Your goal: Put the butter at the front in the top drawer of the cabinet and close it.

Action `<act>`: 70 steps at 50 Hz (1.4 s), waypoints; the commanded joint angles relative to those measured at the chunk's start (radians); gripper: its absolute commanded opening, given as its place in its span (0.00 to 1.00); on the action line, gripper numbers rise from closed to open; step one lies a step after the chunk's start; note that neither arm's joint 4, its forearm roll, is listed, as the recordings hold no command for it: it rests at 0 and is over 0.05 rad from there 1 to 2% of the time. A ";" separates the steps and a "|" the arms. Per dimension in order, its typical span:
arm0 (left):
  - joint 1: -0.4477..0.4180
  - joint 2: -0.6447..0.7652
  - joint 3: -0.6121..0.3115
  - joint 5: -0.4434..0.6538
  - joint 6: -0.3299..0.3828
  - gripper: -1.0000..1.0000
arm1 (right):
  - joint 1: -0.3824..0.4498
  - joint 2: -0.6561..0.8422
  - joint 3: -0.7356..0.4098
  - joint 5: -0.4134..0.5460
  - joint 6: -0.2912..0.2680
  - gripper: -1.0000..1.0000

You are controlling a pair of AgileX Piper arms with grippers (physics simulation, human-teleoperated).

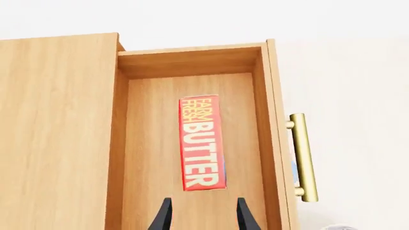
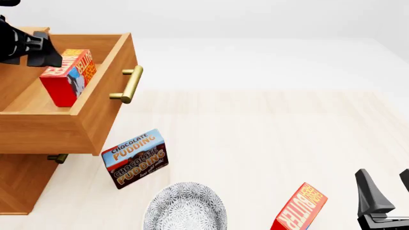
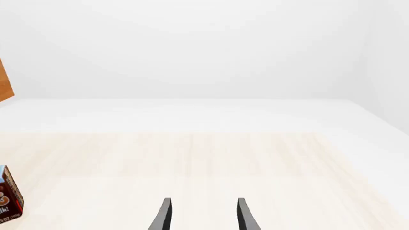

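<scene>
A: Where's the small red rectangular butter box [image 1: 203, 142]?

B: Inside the pulled-out light-brown wooden top drawer [image 1: 263, 81], its long axis running straight ahead of the left pincer [image 1: 202, 214], which hangs above it, spread apart and empty.

A: And closing?

B: The horizontal brass bar handle [image 1: 303, 157] lies beside that pincer; the right pincer [image 3: 202, 214], parted and empty too, is well apart.

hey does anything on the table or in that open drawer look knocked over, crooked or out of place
Mostly tidy. The butter sits inside the open top drawer, clear of its walls. The pudding box stands tilted below the drawer, and a second butter box leans askew near the right end effector.
</scene>
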 commanded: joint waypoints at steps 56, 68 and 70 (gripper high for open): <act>-0.413 0.162 -0.206 -0.185 -0.004 1.00 | 0.000 0.000 0.002 -0.002 0.000 1.00; -0.501 0.253 -0.236 -0.240 -0.043 1.00 | 0.000 0.000 0.002 -0.002 0.000 1.00; -0.523 0.259 -0.225 -0.262 -0.058 1.00 | 0.000 0.000 0.002 -0.002 0.000 1.00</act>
